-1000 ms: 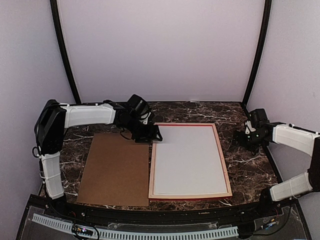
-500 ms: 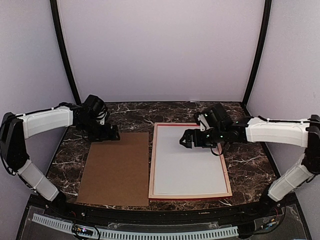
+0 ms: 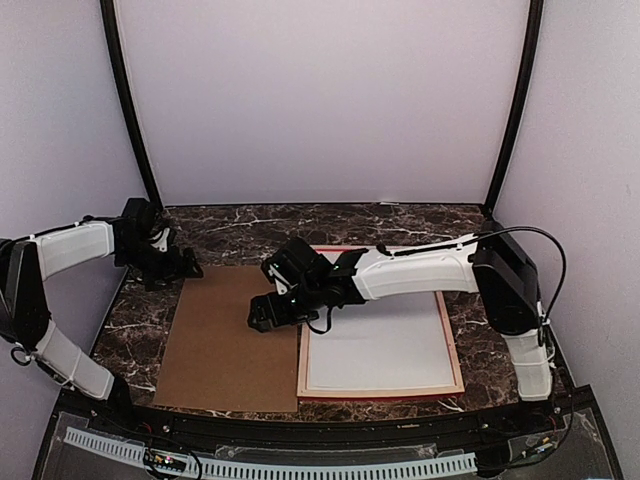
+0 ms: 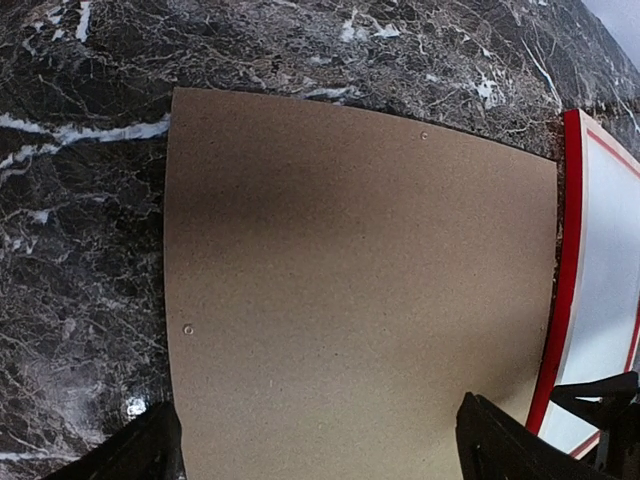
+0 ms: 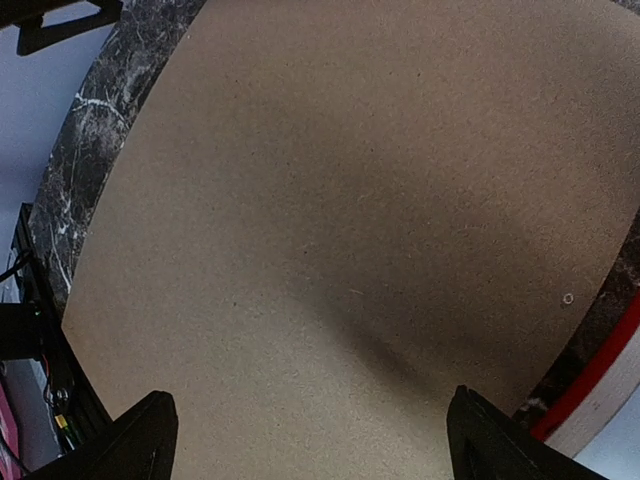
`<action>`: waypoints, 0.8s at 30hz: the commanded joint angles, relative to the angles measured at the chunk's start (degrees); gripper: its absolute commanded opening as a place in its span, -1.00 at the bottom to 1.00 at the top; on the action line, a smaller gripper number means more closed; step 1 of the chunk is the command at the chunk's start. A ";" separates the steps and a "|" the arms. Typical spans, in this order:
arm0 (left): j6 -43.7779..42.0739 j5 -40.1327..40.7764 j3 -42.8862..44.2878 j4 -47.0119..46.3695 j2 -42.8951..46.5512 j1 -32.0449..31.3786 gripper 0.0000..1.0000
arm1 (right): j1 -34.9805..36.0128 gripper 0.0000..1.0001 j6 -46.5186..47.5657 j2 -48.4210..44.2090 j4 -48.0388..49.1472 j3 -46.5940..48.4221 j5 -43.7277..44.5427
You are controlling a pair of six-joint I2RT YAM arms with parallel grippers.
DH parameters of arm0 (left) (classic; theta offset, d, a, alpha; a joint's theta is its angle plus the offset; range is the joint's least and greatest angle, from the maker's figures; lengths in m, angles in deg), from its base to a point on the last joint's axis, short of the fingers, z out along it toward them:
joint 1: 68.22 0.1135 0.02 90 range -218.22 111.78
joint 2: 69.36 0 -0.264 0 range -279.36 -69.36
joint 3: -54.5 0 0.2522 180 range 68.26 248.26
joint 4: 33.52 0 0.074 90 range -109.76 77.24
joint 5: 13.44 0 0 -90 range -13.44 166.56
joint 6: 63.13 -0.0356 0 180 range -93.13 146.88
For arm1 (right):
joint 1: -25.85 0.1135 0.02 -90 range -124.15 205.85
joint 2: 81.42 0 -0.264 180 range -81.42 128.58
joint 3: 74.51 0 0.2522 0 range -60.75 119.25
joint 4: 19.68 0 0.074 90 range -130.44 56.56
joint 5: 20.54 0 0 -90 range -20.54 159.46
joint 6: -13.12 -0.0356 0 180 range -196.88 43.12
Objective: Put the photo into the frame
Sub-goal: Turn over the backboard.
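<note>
**Both arms above the dark marble tabletop (image 3: 495,335).** We see the right gripper (image 3: 262,313) poised with its fingers (image 5: 140,440) spread wide apart and holding nothing. Directly beneath it lies the flat brown cardboard backing board (image 3: 225,345). Behind this gripper, under its forearm and just beside the board, rests the large rectangular frame with pale wood face and red sides (image 3: 381,394). A plain white sheet (image 3: 385,335) fills its opening, and we cannot tell what sheet this is. The left gripper (image 3: 185,268), its fingers likewise parted and empty, hangs by the board's far corner, with the board stretching ahead of it.
</note>
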 commanded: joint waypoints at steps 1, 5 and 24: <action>-2.09 -3.01 -0.99 -0.51 -0.66 1.79 0.98 | -0.02 0.90 -1.49 2.83 -3.83 2.90 -1.44; -2.24 -3.67 -1.85 -0.69 -1.08 3.25 0.98 | -0.39 0.89 -3.10 2.02 -4.17 0.18 0.20; -3.13 -5.15 -5.92 1.34 -5.27 5.72 0.89 | -2.50 0.87 -4.64 -1.42 -4.54 -6.83 1.72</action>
